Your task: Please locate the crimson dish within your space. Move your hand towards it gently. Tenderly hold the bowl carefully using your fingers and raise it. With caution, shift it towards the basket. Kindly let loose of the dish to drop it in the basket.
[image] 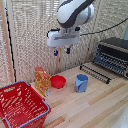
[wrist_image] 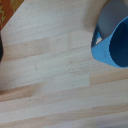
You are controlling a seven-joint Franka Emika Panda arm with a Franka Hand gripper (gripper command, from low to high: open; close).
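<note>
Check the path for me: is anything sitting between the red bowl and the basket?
Yes. An orange packet stands upright between the red bowl and the basket, close beside the bowl. The gripper hangs above the bowl with nothing visible between them.

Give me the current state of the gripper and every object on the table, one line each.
White robot gripper with blue-tipped fingers: open, empty, raised above the table.
Small round red plastic bowl: upright on the wooden table, untouched, outside the basket.
Large red lattice plastic basket with light blue rim: upright, nothing visible inside.
Blue plastic cup: upright, looks empty in the wrist view.
Orange snack bag: standing upright.
Black toaster oven: door open.
</note>
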